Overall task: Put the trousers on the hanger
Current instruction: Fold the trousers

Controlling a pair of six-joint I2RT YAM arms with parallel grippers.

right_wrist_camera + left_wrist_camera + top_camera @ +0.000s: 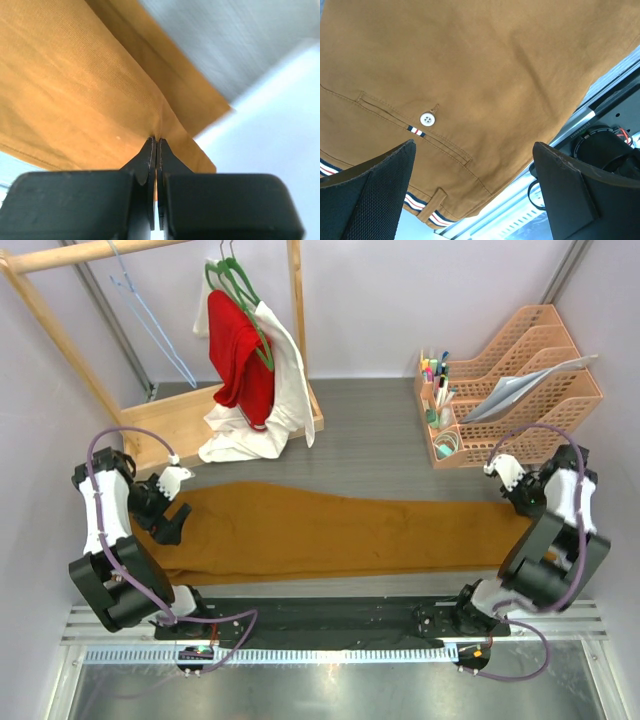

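Note:
The ochre-brown trousers (pixel 330 530) lie flat across the table, waist at the left and leg ends at the right. My left gripper (pixel 168 524) is open over the waist end. In the left wrist view it (pixel 475 170) has its jaws wide apart above the cloth (pixel 470 65), near a white button (pixel 427 119) and the striped waistband. My right gripper (pixel 520 502) is at the leg end. In the right wrist view it (pixel 156 142) is shut on a pinch of trouser cloth (pixel 75 90). The light-blue wire hanger (pixel 150 325) hangs on the wooden rack at the back left.
The wooden rack (pixel 100 252) has a base board (pixel 170 425) behind the trousers. Green hangers carry a red garment (pixel 240 360) and a white garment (pixel 290 390). A peach file organizer (pixel 530 370) and pen holder (pixel 437 400) stand at the back right.

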